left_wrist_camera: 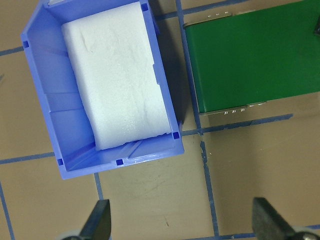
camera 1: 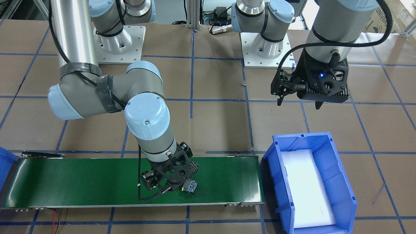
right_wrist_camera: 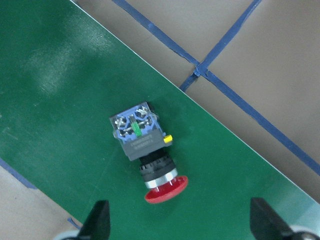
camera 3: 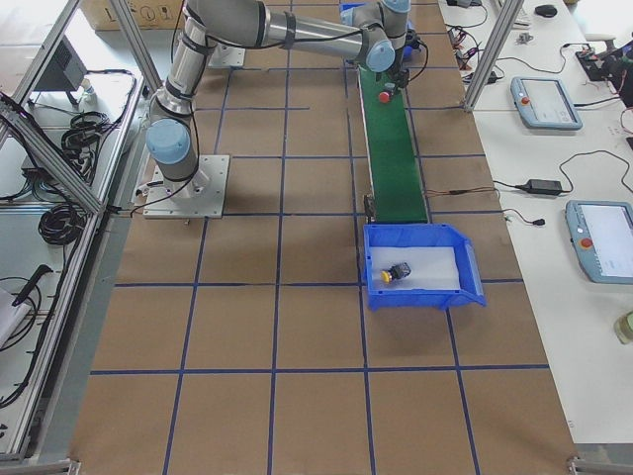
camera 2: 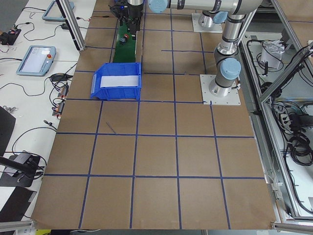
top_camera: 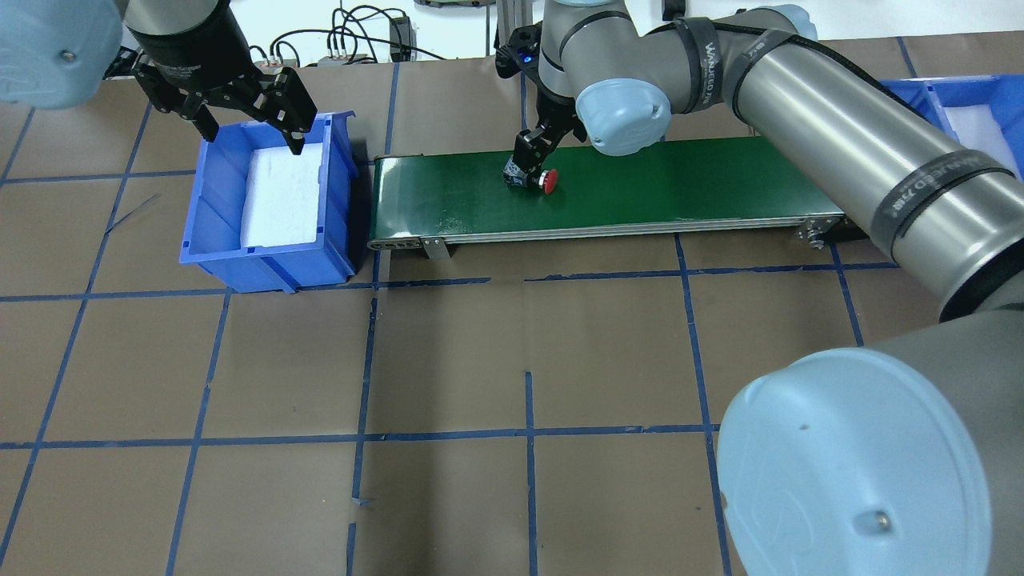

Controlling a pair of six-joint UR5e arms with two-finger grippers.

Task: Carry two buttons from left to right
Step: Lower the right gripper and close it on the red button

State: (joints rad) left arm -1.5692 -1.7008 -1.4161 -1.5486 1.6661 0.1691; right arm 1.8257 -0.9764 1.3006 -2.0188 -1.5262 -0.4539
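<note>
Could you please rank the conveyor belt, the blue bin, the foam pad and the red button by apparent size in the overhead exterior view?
Largest to smallest:
1. green conveyor belt
2. blue bin
3. white foam pad, lying inside the bin
4. red-capped button, by far the smallest

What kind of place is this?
Likely a robotics test lab: left arm and right arm mounted on a taped-grid table, a green conveyor belt, and control tablets on side benches.

One button (right_wrist_camera: 149, 150) lies on the belt (right_wrist_camera: 55, 120), another button (camera 3: 399, 271) in a bin (camera 3: 425, 297).
</note>
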